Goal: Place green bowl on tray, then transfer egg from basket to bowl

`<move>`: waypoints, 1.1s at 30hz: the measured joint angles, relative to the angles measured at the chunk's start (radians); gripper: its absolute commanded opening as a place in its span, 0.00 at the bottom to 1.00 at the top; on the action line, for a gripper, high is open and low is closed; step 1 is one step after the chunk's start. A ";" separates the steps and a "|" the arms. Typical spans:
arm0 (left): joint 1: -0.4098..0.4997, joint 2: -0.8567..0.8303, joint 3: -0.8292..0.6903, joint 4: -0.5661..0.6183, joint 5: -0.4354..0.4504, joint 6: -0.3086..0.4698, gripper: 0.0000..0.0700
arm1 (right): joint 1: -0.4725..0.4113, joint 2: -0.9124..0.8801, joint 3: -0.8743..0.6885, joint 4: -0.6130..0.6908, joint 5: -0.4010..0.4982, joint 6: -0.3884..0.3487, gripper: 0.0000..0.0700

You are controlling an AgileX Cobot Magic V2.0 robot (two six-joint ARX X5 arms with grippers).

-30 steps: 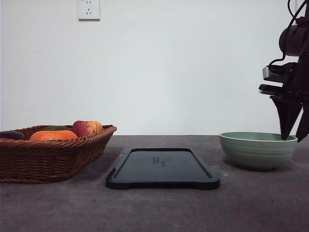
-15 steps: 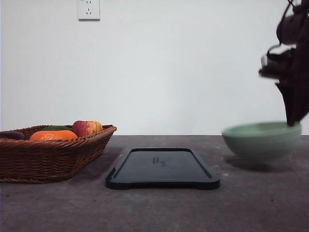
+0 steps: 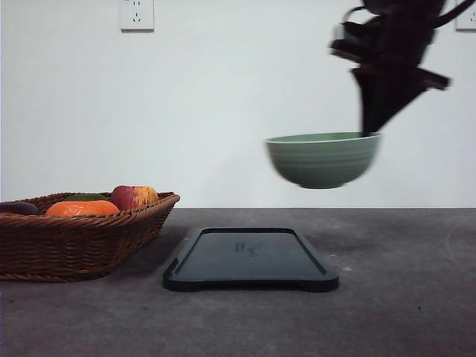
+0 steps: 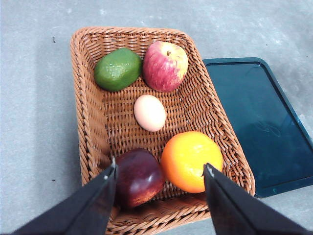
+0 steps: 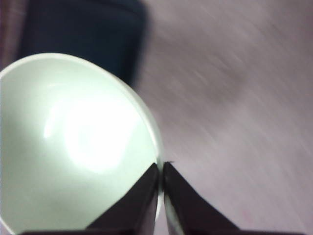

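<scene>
The green bowl [image 3: 323, 158] hangs in the air above the right end of the dark tray [image 3: 251, 259], held by its right rim in my right gripper [image 3: 370, 130], which is shut on it. In the right wrist view the fingers pinch the bowl's rim [image 5: 157, 166], with the bowl [image 5: 73, 147] empty inside. The tray [image 4: 259, 122] lies flat on the table beside the wicker basket [image 3: 82, 236]. The egg [image 4: 149, 112] rests in the middle of the basket [image 4: 88, 117]. My left gripper [image 4: 160, 174] hovers open above the basket's near end.
The basket also holds a green fruit [image 4: 117, 69], a red-yellow apple [image 4: 165, 66], an orange [image 4: 191, 160] and a dark red fruit [image 4: 138, 177]. A white wall with a socket [image 3: 137, 14] stands behind the grey table.
My right gripper has lifted the green bowl off the table at the right and carried it up and leftward, toward the tray. The basket and tray have not moved.
</scene>
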 measured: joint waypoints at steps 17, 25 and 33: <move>0.000 0.000 0.002 0.000 0.000 0.000 0.50 | 0.155 0.206 0.000 0.197 -0.027 0.046 0.01; 0.000 0.000 0.002 0.001 0.000 0.000 0.50 | 0.164 0.244 0.000 0.213 0.000 0.052 0.01; 0.000 0.000 0.002 0.001 0.000 0.000 0.50 | 0.167 0.244 0.000 0.206 -0.001 0.051 0.41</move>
